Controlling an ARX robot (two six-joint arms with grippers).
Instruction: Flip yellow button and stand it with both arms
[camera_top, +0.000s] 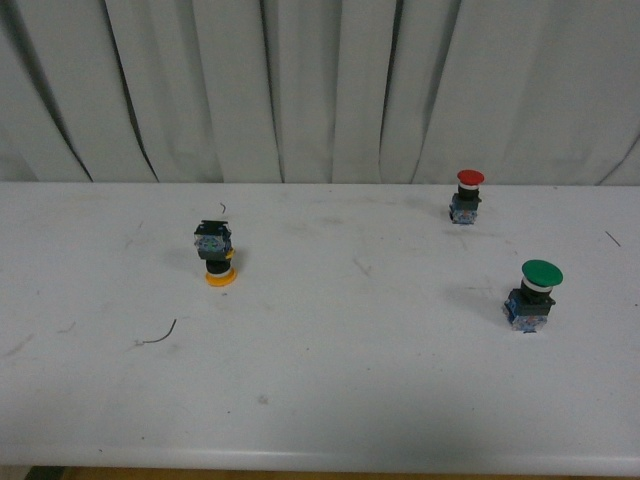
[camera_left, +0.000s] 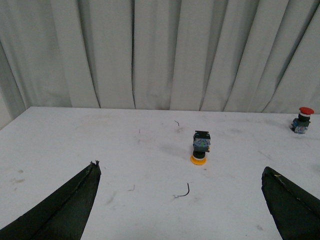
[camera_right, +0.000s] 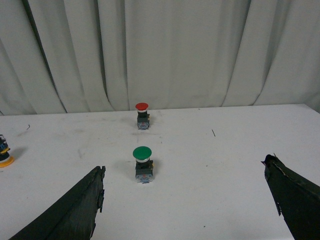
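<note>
The yellow button (camera_top: 217, 254) stands upside down on the white table, its yellow cap on the surface and its blue-black block on top. Neither arm shows in the front view. In the left wrist view the yellow button (camera_left: 200, 147) sits well beyond my open left gripper (camera_left: 180, 172), whose black fingers (camera_left: 70, 202) are spread wide with nothing between them. In the right wrist view only a sliver of the yellow button (camera_right: 4, 156) shows at the picture's edge. My right gripper (camera_right: 185, 167) is open and holds nothing.
A red-capped button (camera_top: 466, 196) stands upright at the back right and a green-capped button (camera_top: 532, 294) nearer on the right. A thin dark wire scrap (camera_top: 160, 335) lies near the yellow button. Grey curtains (camera_top: 320, 90) hang behind the table (camera_top: 330, 400).
</note>
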